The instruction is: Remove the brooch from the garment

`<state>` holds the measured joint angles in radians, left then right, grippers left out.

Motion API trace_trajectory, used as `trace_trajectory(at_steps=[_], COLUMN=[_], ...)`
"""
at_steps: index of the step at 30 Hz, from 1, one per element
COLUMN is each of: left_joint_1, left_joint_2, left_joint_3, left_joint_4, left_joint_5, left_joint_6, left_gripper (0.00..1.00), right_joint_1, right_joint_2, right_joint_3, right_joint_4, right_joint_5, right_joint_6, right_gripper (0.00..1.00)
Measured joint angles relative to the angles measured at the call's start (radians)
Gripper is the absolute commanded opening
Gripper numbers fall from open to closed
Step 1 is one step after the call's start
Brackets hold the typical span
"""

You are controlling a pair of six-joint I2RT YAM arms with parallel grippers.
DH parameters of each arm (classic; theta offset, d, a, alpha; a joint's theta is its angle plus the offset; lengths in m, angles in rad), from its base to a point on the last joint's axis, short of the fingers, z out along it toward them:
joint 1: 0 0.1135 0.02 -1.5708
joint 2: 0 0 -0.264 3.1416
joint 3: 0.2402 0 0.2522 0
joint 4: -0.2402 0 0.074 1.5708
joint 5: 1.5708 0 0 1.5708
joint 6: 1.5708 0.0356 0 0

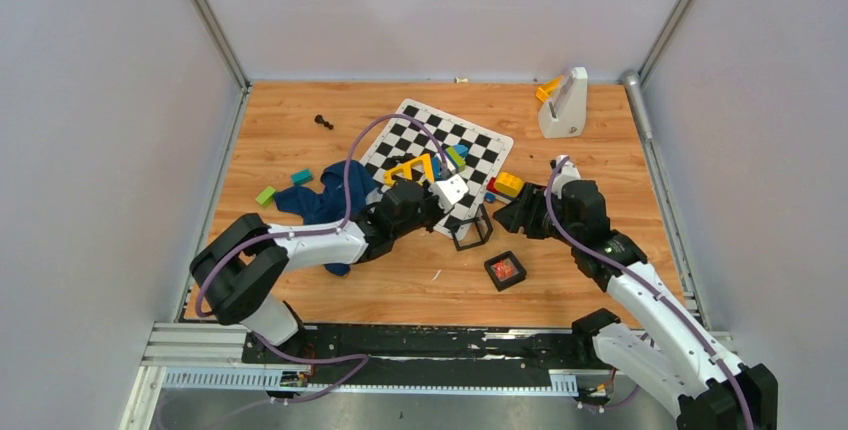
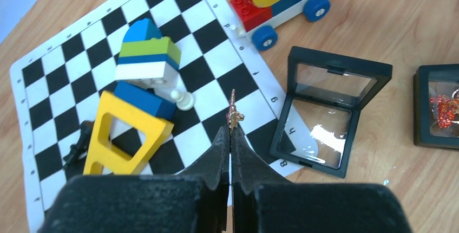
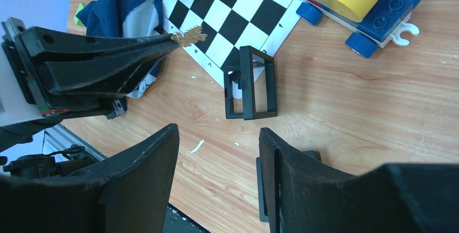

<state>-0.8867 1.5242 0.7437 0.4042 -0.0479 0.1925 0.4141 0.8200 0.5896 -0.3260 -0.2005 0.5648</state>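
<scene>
Clearly, my left gripper (image 2: 231,134) was clamped fully closed on the brooch (image 2: 234,109), a tiny coppery, leaf-shaped pin sticking up from the fingertips and seen edge-on from that wrist. It hung over the near corner of the checkered mat (image 1: 480,150), just beside a hinged black frame case (image 2: 325,114) standing open on the wood-grain table (image 1: 400,290). The garment (image 1: 318,200), soft crumpled navy cloth with a pale patch, lay apart from the pin, under my left arm at the mat's left edge. My right gripper (image 3: 218,135) had its 2 fingers partly spread, gripping nothing, above bare wood with free room ahead. A small black box (image 1: 505,270) with something red inside sat near it.
</scene>
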Motion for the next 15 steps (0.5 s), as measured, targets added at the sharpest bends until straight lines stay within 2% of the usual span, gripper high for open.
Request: trace_trajectory(at_steps=[5,15], left_joint_1=[-0.012,-0.055], left_joint_2=[0.071,0.138], left_joint_3=[0.000,0.002], left_joint_4=[0.092,0.148], left_joint_5=[0.050,0.075], left_joint_6=[0.031,0.033], left_gripper=[0.00,0.00], right_joint_1=[-0.018,-0.039], right_joint_2=[0.000,0.016], right_joint_3=[0.000,0.000], right_joint_4=[-0.004,-0.006], right_joint_5=[-0.013,-0.058], right_joint_6=[-0.007,-0.015], right_gripper=[0.56,0.56])
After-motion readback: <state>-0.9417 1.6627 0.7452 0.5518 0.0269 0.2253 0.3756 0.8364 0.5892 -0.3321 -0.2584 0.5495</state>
